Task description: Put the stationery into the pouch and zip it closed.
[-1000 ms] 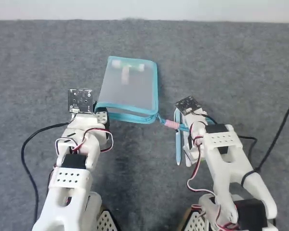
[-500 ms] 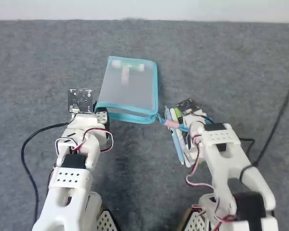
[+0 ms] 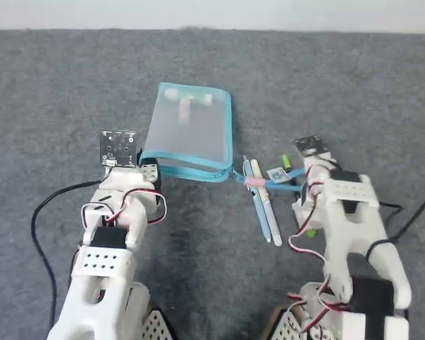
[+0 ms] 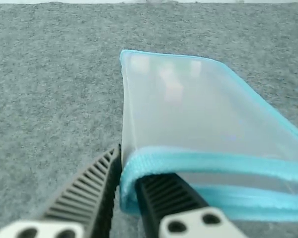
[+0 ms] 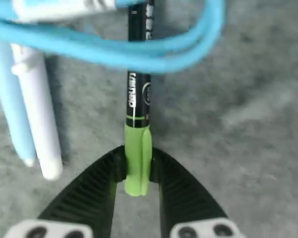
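Note:
A translucent pouch (image 3: 191, 131) with a blue zipper edge lies at the middle back of the grey mat. My left gripper (image 4: 127, 171) is shut on the pouch's (image 4: 193, 114) near corner edge, one finger inside the mouth and one outside. Right of the pouch's pink zipper pull (image 3: 253, 182) lie a blue pen (image 3: 256, 202) and a white pen (image 3: 270, 212), side by side. My right gripper (image 5: 137, 168) is shut on the green cap of a black marker (image 5: 139, 94) on the mat. A blue cord (image 5: 139, 52) crosses over the marker and the white pen (image 5: 37, 119).
The grey mat (image 3: 71, 85) is bare to the left and behind the pouch. A black cable (image 3: 411, 191) trails along the right side. The blue cord (image 3: 287, 185) with a small tag lies between the pens and the right arm (image 3: 343, 212).
The right arm has swung to the right, off the pens, which now lie uncovered beside the zipper pull. The left arm and the pouch have stayed put.

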`<state>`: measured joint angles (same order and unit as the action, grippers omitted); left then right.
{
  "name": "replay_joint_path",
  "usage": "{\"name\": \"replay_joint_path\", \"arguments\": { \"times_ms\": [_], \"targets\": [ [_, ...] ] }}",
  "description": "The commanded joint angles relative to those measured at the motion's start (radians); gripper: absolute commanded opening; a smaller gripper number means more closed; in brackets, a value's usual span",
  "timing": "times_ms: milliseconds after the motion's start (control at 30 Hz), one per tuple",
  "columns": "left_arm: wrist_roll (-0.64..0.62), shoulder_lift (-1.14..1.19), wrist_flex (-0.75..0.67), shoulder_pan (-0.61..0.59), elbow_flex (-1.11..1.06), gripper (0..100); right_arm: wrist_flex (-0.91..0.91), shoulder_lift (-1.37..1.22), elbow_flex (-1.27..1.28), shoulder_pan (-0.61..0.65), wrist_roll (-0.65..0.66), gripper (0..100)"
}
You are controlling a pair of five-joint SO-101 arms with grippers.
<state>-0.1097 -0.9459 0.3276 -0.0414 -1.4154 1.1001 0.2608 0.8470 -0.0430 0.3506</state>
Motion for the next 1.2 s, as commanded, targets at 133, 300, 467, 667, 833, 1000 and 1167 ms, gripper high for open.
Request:
{"name": "replay_joint_path", "arguments": {
  "times_ms": [133, 300, 467, 667, 833, 1000, 1167],
  "targets": [
    [0.000, 0.005, -0.026, 0.000, 0.044, 1, 0.174, 0.367, -0.083, -0.045, 0.020, 0.7],
    [0.000, 0.005, -0.025, -0.002, 0.044, 1, 0.199, 0.499, -0.109, -0.170, -0.017, 0.7],
    [0.000, 0.005, -0.025, -0.002, 0.044, 1, 0.177, 0.441, -0.130, -0.303, 0.008, 0.7],
    [0.000, 0.006, -0.025, 0.000, 0.044, 1, 0.160, 0.410, -0.155, -0.232, 0.003, 0.7],
    [0.000, 0.006, -0.025, 0.000, 0.044, 1, 0.272, 0.449, -0.218, 0.047, 0.003, 0.7],
    [0.000, 0.008, -0.025, 0.000, 0.044, 1, 0.366, 0.455, -0.302, 0.325, 0.011, 0.7],
    [0.000, 0.008, -0.025, 0.000, 0.042, 1, 0.374, 0.392, -0.339, 0.539, -0.002, 0.7]
  ]
}}
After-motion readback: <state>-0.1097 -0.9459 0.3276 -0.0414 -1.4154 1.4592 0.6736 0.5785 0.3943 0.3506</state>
